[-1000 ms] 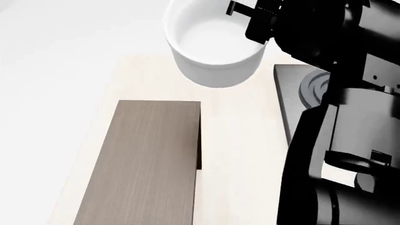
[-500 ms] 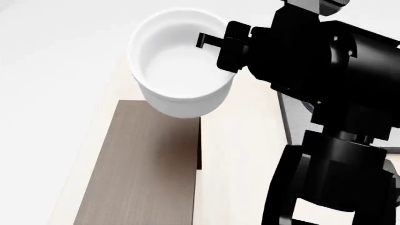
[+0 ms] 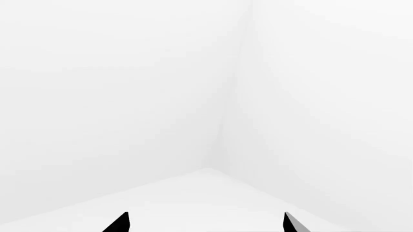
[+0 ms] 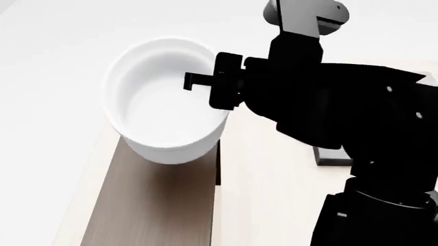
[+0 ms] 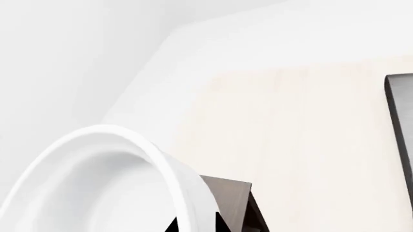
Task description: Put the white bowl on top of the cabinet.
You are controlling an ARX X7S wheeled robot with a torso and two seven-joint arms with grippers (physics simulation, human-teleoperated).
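- White bowl (image 4: 164,115) up in the air, tilted a bit, hanging over the far end of the cabinet (image 4: 154,205) in the head view, not resting on it as far as the picture shows.
- Right gripper (image 4: 205,84) clamped on the bowl's rim on the robot's right side: one dark finger pokes inside over the rim, the rest sits outside the wall. Fingers closed down to the thickness of the rim.
- Big black right arm (image 4: 342,113) fills most of the right half of the head view, hiding nearly all of the stove plate (image 4: 334,156); just a grey corner peeks out below the arm.
- Cabinet lying long-ways on the pale wood surface (image 4: 267,184), grey-brown grain top, dark side showing along its right edge.
- Right wrist view: thick rounded rim of the white bowl (image 5: 129,159) curves across close up, with the right gripper's fingers (image 5: 223,223) as two small dark tips either side of the rim at the frame edge. Corner of the cabinet (image 5: 229,191) just behind and below the rim, pale surface (image 5: 290,135) beyond it, dark edge of the stove plate (image 5: 400,116) off to one side.
- Left wrist view: only white walls and floor, plus two dark tips of the left gripper (image 3: 205,223) well apart, nothing between them. Wide open, holding nothing.
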